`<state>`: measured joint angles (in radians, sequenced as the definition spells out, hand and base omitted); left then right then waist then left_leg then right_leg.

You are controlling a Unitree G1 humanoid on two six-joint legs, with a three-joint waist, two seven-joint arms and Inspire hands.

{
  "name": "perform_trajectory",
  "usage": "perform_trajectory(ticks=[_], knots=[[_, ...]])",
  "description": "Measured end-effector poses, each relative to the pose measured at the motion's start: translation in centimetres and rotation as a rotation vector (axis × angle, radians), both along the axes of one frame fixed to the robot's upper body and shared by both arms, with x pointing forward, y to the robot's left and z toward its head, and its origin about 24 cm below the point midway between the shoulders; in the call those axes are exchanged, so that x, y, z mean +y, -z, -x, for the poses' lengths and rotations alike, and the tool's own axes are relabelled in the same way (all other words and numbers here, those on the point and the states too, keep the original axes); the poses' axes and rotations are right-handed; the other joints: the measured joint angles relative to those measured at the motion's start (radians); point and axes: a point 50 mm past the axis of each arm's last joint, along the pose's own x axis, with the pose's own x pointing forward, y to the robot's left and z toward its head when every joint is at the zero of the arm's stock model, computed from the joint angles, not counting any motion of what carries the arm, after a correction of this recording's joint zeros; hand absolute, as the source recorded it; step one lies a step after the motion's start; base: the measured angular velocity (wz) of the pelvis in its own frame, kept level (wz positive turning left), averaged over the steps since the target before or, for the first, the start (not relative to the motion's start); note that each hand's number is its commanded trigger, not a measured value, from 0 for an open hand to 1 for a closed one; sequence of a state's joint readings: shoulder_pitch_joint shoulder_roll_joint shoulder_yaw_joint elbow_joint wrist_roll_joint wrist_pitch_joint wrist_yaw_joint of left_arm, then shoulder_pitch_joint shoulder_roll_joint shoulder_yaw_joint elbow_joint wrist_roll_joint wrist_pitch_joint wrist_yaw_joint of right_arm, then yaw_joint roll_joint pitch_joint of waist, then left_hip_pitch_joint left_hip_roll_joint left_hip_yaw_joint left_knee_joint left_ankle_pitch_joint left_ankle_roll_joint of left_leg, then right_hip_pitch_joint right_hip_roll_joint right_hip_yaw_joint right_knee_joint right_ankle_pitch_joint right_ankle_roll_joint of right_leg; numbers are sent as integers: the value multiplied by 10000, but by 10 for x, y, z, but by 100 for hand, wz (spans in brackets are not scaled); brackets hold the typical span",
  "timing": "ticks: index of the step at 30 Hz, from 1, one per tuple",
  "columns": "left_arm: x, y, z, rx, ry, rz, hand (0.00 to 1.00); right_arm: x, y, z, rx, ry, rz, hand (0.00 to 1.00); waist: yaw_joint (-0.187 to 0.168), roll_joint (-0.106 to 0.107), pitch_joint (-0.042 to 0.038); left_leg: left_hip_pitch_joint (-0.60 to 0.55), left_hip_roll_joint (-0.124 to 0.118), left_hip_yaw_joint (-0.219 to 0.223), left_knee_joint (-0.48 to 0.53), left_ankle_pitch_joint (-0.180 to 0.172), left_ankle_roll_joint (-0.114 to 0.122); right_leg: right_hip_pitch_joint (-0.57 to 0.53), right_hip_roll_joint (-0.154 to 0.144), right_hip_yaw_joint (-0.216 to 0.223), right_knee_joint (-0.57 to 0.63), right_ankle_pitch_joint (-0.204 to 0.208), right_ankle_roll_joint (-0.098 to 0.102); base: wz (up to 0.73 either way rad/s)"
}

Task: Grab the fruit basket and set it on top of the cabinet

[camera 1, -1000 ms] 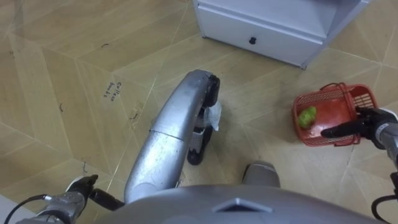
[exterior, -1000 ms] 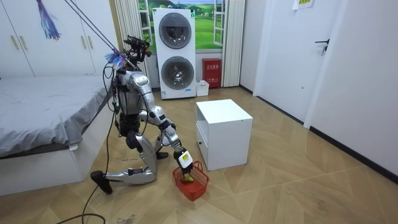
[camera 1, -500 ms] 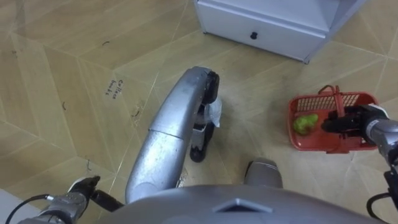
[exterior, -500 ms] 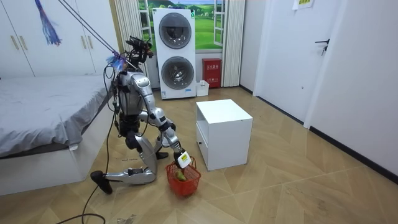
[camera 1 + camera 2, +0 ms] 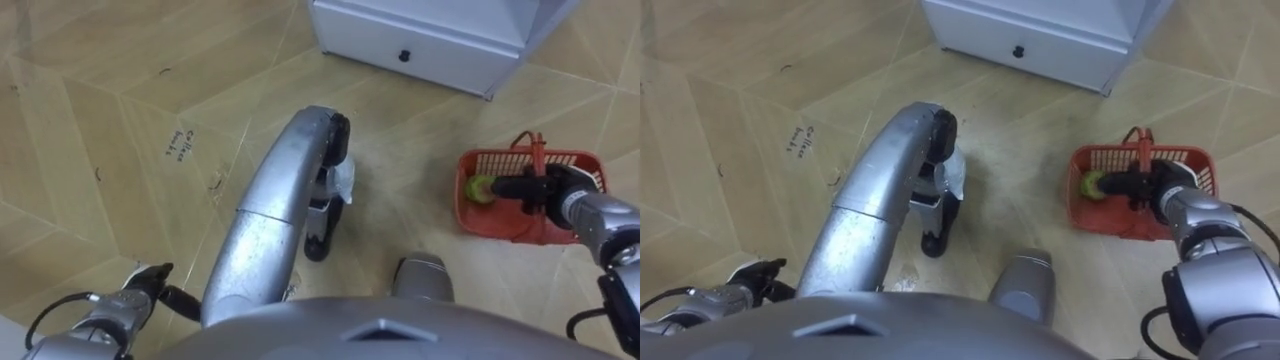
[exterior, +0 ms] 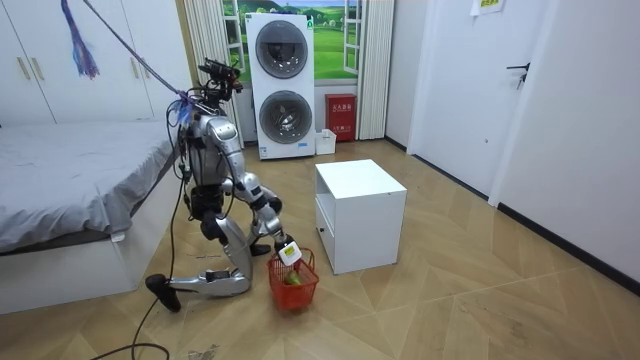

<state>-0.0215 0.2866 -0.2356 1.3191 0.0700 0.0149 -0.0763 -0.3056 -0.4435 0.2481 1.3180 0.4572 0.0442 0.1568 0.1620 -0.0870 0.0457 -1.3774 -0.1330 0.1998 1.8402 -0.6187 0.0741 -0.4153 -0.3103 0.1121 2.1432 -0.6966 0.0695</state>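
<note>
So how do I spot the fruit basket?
Look for the white cabinet on the wooden floor. Right beside it, the robot's right hand grips the fruit basket. It is red mesh with a green fruit inside, unlike the white cabinet.

Parts hidden or cut off around the right hand (image 5: pixel 548 188)

The hand, clasping the handle (image 5: pixel 535 152), is covering the handle's middle stretch and part of the fruit basket (image 5: pixel 490 226)'s inside beneath it. The green fruit (image 5: pixel 477 188) just beside it is showing too small to name its kind. The white cabinet (image 5: pixel 420 45) beyond it is running off the top edge. The left hand (image 5: pixel 140 290) is showing only partly, its grip unreadable.
</note>
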Motion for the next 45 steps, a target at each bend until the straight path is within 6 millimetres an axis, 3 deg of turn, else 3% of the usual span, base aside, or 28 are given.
perform_trajectory(ticks=[6, 13, 14, 17, 21, 24, 27, 29, 30, 32, 35, 36, 38, 39, 40, 41, 42, 44, 45], knots=[[-11, 1, -15, -444, -166, 267, 0, 24, 3, -13, -698, -28, -951, 100, -99, -66, 34, -65, -16, -46, 51, 7, 16, -9, 50, 44, -27, 1, 3, 0], [-11, -4, -36, -1210, -502, 40, 0, 61, -20, -57, -2763, -1138, -1655, 100, -583, -207, 77, -27, -64, -293, 235, 1, 3, 85, 249, 202, -29, -2, -3, -7], [-11, -5, -38, -1363, -642, 55, 0, 68, -25, -62, -3134, -1277, -1844, 100, -740, -236, 72, -7, -195, -373, 242, -32, -63, 132, 237, 226, -39, -1, -2, -11], [-10, -9, -49, -1843, -774, -168, 0, 86, -37, -76, -4001, -1632, -2165, 100, -1094, -308, 52, -12, -220, -405, 269, -55, -29, 176, 321, 273, -54, -2, -2, -1], [-10, -12, -60, -2261, -860, -377, 0, 99, -47, -84, -4614, -1810, -2659, 100, -1131, -283, -25, 146, -64, -573, 97, -52, 43, 209, 601, 329, -520, -67, 124, -13], [-13, -11, -59, -2319, -893, -423, 0, 110, -47, -85, -4650, -1938, -2984, 100, -1023, -228, -89, 813, 204, -689, -919, 37, 109, 196, 685, 375, -2018, -122, 197, -40], [-14, -8, -49, -2112, -995, -452, 0, 116, -59, -92, -5133, -2115, -3290, 100, -1018, -215, -131, 1523, 392, -672, -2459, 383, 197, 262, 674, 365, -4252, -121, 202, -41], [-12, -6, -39, -1936, -1164, -529, 0, 127, -73, -99, -5789, -2437, -3590, 100, -973, -211, -144, 2240, 537, -645, -3777, 674, 268, 642, 670, 296, -6416, 8, 434, -45], [-11, -6, -38, -1918, -1187, -572, 0, 130, -77, -101, -5981, -2539, -3655, 100, -981, -210, -144, 2435, 532, -653, -4098, 750, 285, 789, 659, 255, -6938, 92, 498, -32], [-9, -7, -37, -1986, -1361, -716, 0, 138, -87, -103, -6434, -2782, -3850, 100, -984, -212, -144, 3150, 523, -651, -5000, 903, 324, 1396, 676, 227, -8443, 506, 505, -20], [-6, -9, -36, -2230, -1437, -838, 0, 152, -97, -94, -7110, -3105, -4378, 100, -902, -221, -164, 4478, 501, -668, -6428, 1106, 345, 2395, 724, 161, -10529, 1883, 465, -20], [-6, -8, -35, -2225, -1442, -847, 0, 153, -98, -91, -7175, -3135, -4446, 100, -885, -218, -168, 4692, 497, -676, -6647, 1156, 359, 2569, 759, 160, -10864, 2156, 463, -12], [-6, -7, -29, -2125, -1557, -943, 0, 156, -98, -78, -7313, -3186, -4865, 100, -895, -214, -173, 5671, 445, -805, -7604, 1260, 379, 3282, 858, 33, -11938, 3531, 434, 0], [-6, -7, -27, -2095, -1566, -954, 0, 156, -97, -75, -7286, -3210, -4908, 100, -896, -217, -175, 5931, 394, -862, -7830, 1303, 382, 3392, 857, -1, -12090, 3969, 420, 0], [-7, -6, -23, -2063, -1553, -945, 0, 156, -96, -71, -7285, -3226, -4961, 100, -885, -224, -181, 6388, 339, -936, -8299, 1413, 452, 3497, 855, -50, -12249, 4815, 396, -6], [-7, -5, -19, -1953, -1521, -948, 0, 157, -98, -68, -7417, -3246, -5041, 100, -855, -230, -182, 6843, 309, -996, -8766, 1469, 455, 3484, 860, -17, -12293, 5267, 432, -12], [-7, -5, -16, -1863, -1525, -958, 0, 159, -100, -67, -7506, -3282, -5098, 100, -845, -228, -180, 7067, 297, -1038, -8943, 1493, 452, 3446, 882, -6, -12264, 5228, 426, -25], [-6, -2, -3, -1369, -1700, -1031, 0, 164, -111, -65, -8059, -3495, -5261, 100, -878, -155, -180, 7932, 95, -1646, -9253, 1503, 456, 3133, 1031, -33, -11686, 4757, 250, -29], [-6, -2, 0, -1252, -1730, -1053, 0, 164, -114, -65, -8212, -3534, -5274, 100, -877, -128, -195, 8100, 54, -1787, -9250, 1503, 455, 3127, 1179, -61, -11615, 4844, 160, -20]])
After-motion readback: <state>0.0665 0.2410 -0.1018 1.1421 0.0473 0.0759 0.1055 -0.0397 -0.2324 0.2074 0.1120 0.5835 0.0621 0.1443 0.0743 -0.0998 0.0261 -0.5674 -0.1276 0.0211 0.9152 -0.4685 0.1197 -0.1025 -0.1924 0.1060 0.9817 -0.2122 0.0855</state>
